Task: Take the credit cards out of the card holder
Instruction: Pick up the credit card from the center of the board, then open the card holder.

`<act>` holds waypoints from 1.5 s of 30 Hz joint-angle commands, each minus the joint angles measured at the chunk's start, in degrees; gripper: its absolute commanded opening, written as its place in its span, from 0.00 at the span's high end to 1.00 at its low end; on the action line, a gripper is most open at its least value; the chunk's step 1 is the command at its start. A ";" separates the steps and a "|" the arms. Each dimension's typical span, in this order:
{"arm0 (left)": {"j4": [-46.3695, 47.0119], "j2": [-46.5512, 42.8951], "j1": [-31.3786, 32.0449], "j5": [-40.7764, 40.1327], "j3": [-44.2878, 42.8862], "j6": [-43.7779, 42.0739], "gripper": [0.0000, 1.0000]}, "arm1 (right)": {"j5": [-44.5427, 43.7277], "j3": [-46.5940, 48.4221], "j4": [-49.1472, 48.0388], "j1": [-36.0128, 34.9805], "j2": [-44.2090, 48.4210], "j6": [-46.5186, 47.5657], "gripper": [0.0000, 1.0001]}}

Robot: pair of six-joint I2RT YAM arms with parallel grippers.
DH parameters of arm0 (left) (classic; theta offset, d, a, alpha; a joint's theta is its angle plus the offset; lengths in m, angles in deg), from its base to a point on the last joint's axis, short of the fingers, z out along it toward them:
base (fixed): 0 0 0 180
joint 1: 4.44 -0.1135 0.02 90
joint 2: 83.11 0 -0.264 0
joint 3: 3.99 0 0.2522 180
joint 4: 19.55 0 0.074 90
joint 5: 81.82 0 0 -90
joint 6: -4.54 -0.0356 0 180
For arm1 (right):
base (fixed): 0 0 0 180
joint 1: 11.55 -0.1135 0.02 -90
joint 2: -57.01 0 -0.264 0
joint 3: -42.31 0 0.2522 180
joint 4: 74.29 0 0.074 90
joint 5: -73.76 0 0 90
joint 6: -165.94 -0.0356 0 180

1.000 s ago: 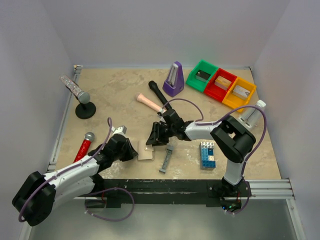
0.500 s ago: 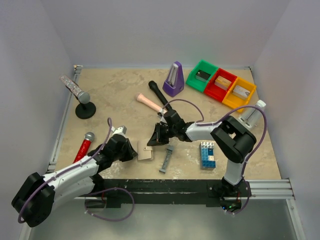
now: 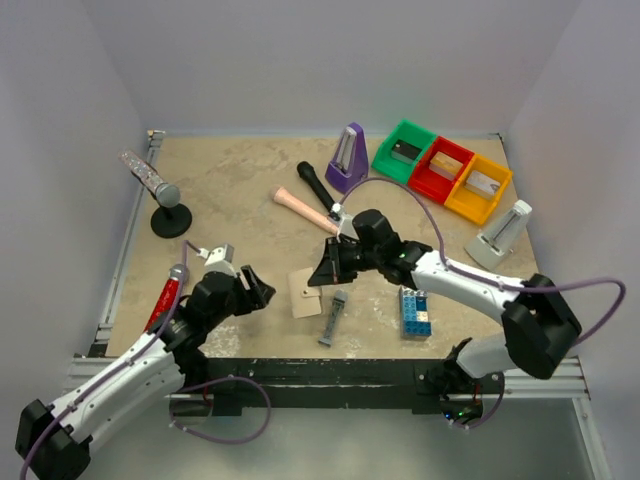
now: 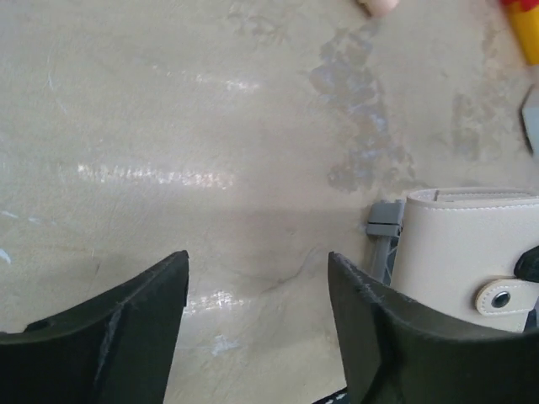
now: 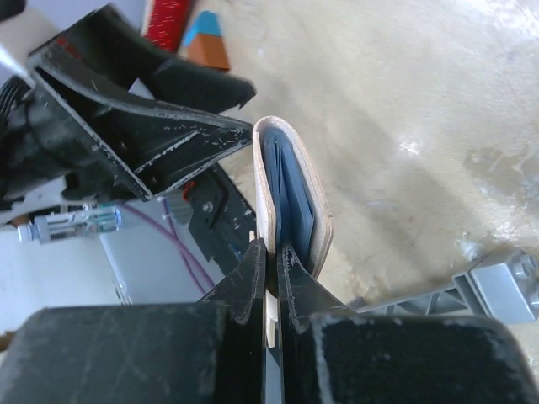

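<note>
Right gripper [image 5: 271, 252] pinched shut on one panel of holder [image 5: 290, 185], stood on edge, long side facing left gripper [image 3: 252, 288]. Left spread open, empty, just beside holder's far side. No cards showing, presumably inside.

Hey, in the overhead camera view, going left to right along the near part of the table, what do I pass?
red microphone → left gripper → card holder → grey bar piece → blue-and-white brick stack
</note>
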 commanded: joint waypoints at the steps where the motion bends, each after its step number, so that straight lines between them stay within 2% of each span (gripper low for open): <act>1: 5.13 -8.54 -0.16 -2.83 -0.46 -1.10 0.19 | 6.41 2.51 3.67 0.28 7.51 5.76 1.00; 6: 13.83 -17.77 -0.51 6.12 1.39 -1.80 0.01 | 11.07 3.92 5.52 0.28 13.58 7.35 1.00; 12: 22.70 -22.79 -0.60 17.99 0.16 -4.27 0.00 | 14.33 4.19 8.42 0.28 19.48 9.89 1.00; 18: 35.70 -19.90 -0.51 30.82 1.92 -0.41 0.00 | 17.05 2.43 5.71 0.28 24.14 7.97 1.00; 31: 54.17 -9.88 -0.60 43.22 2.01 5.05 0.10 | 18.81 4.27 3.51 -0.86 25.55 5.77 1.00; 41: 56.12 -6.88 -0.51 46.57 1.75 5.93 0.22 | 18.38 6.64 1.21 -3.23 22.83 4.80 1.00; 45: 56.12 -6.97 -0.51 46.92 1.57 5.67 0.33 | 18.38 7.61 1.48 -3.59 22.03 4.97 1.00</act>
